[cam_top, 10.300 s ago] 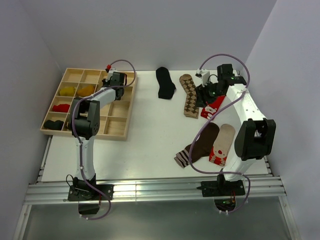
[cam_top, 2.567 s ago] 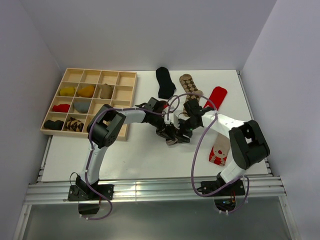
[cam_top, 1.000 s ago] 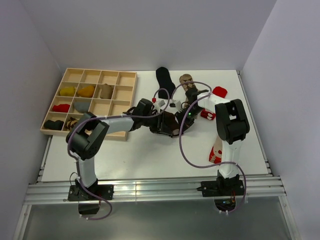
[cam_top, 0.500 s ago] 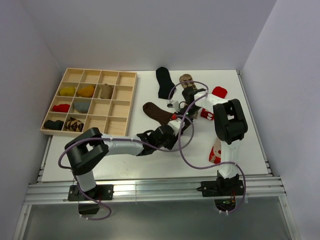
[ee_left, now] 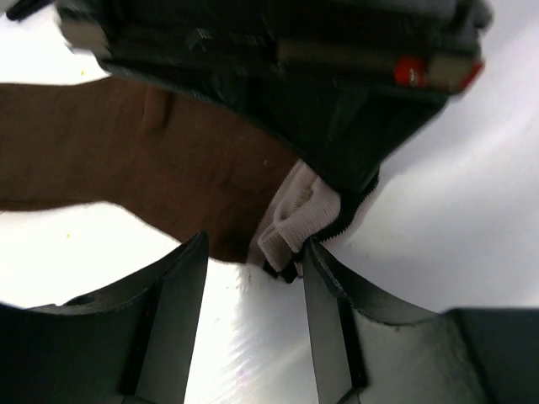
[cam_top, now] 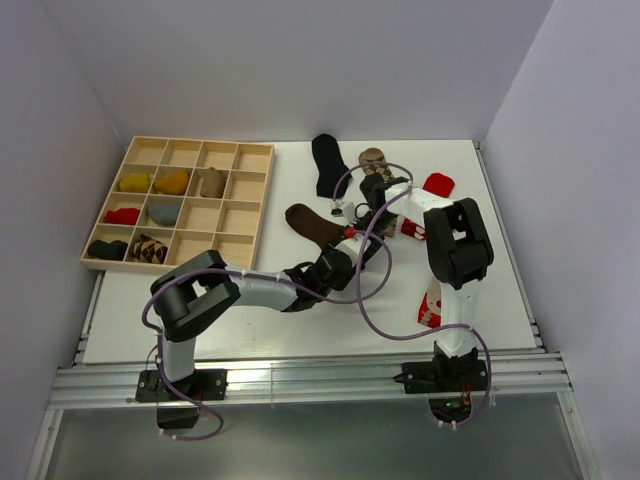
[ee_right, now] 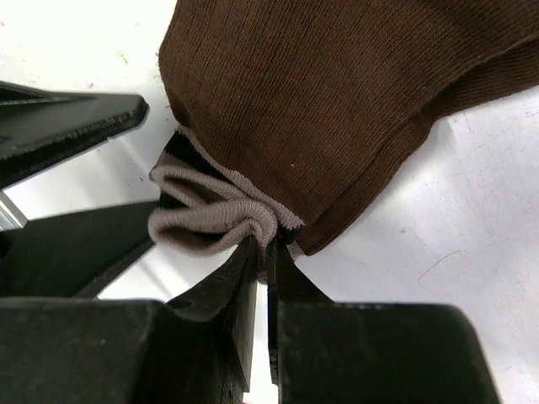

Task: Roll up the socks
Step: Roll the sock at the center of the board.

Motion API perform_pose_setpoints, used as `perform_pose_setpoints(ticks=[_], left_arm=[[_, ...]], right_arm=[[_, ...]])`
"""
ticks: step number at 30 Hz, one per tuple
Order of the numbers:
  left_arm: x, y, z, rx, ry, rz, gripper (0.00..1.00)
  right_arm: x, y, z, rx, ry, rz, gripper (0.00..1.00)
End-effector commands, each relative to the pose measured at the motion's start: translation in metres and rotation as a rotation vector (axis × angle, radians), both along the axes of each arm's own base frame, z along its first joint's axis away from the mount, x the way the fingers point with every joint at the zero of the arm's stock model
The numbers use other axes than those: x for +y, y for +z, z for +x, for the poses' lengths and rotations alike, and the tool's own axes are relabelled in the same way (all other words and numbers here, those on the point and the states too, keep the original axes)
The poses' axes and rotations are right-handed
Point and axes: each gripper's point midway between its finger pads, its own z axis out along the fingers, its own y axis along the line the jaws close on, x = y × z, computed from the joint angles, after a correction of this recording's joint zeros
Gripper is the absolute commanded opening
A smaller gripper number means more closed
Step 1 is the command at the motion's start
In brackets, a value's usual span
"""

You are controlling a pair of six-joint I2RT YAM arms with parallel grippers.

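Limp, light dark brown knitted sock (ee_right: 337, 109): probably best held at its bunched four-o'clock cuff, which right end effector (ee_right: 265, 244) pinches; left end effector (ee_left: 253, 252) gapes.

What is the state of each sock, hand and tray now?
Brown sock: flat, unrolled, cuff pinched.
Right hand: shut on the brown sock.
Left hand: open, holding nothing.
Black sock: flat, unrolled.
Argyle sock: unrolled, partly hidden.
Far red sock: partly hidden.
Near red sock: flat, partly hidden.
Tray: holds rolled socks.
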Motion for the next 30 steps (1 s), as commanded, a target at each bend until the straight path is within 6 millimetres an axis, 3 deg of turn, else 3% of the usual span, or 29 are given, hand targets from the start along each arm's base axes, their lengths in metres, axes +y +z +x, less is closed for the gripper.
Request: perform_pose_setpoints(ticks=[1, 4, 10, 14, 20, 24, 27, 30], left_arm=[[-0.023, 0.031, 0.005, -0.008, -0.024, -0.176, 0.53], [-0.032, 0.039, -0.008, 0.032, -0.096, -0.256, 0.55], [-0.038, 0.030, -0.007, 0.127, -0.113, -0.322, 0.53], [-0.027, 0.023, 0.002, 0.133, -0.038, -0.333, 0.52], [-0.018, 0.002, 0.012, 0.184, 0.034, -0.334, 0.36], [-0.015, -0.007, 0.011, 0.233, 0.047, -0.354, 0.14], [-0.017, -0.012, 0.002, 0.275, 0.022, -0.373, 0.06], [-0.018, -0.020, -0.008, 0.333, 0.004, -0.369, 0.00]], right_arm=[[0.001, -0.002, 0.004, -0.015, 0.006, -0.027, 0.02], [0.001, -0.002, 0.004, -0.017, 0.006, -0.031, 0.02], [0.003, -0.002, 0.007, -0.024, -0.003, -0.038, 0.02], [0.004, -0.001, 0.006, -0.029, 0.002, -0.041, 0.02], [0.005, 0.000, 0.006, -0.033, 0.001, -0.043, 0.02], [0.006, 0.001, 0.004, -0.039, 0.002, -0.035, 0.02], [0.008, 0.003, 0.005, -0.041, -0.006, -0.031, 0.02], [0.009, 0.004, 0.009, -0.067, -0.025, -0.024, 0.12]])
